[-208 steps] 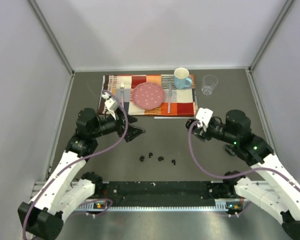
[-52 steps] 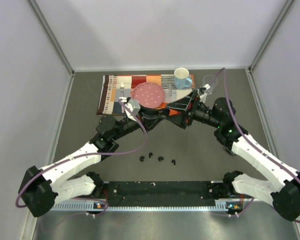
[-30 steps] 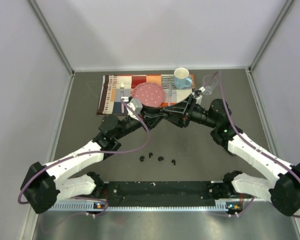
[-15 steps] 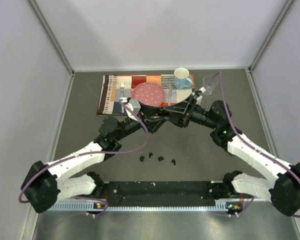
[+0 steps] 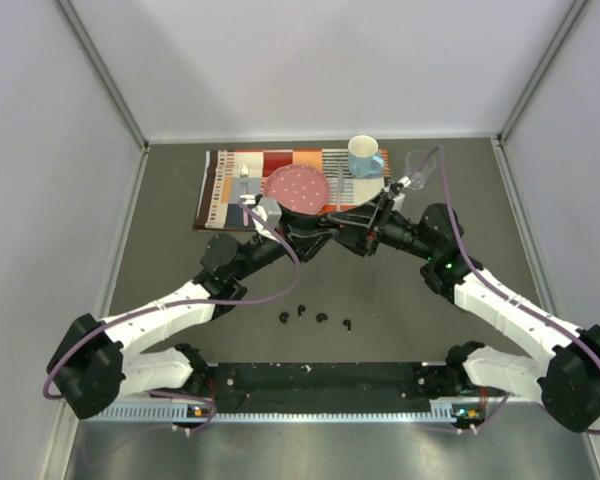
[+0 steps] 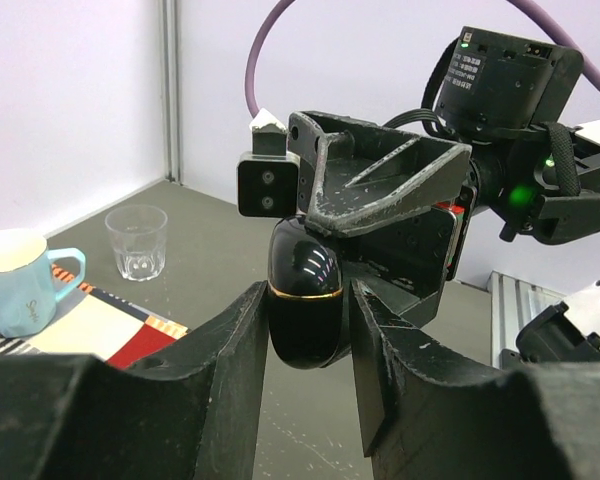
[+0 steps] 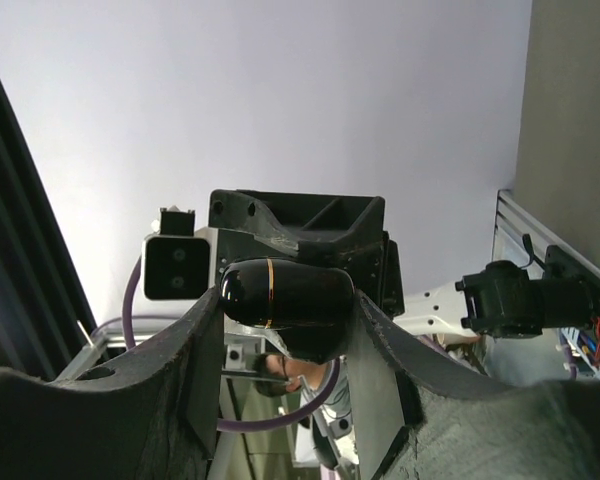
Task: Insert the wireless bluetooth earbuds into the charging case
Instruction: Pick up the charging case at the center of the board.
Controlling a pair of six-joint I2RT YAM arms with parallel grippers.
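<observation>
The charging case (image 6: 304, 300) is a glossy black oval with a thin gold band, held in mid-air in front of the placemat. My right gripper (image 7: 285, 300) is shut on the case (image 7: 285, 290), one fingertip on each end. My left gripper (image 6: 310, 300) faces it with its jaws around the case's body: one finger touches, and the other stands a sliver off. From above the two grippers, left (image 5: 320, 232) and right (image 5: 348, 226), meet nose to nose. Several tiny black earbuds (image 5: 322, 318) lie in a loose row on the table, nearer the arm bases.
A patterned placemat (image 5: 230, 190) at the back carries a pink plate (image 5: 297, 190) and cutlery. A blue mug (image 5: 363, 157) stands on its right end, a clear glass (image 5: 418, 165) beside it. Grey walls close in both sides.
The left jaws were wide open, then narrowed around the case. The right gripper kept its hold. Both arms rose and moved together.
</observation>
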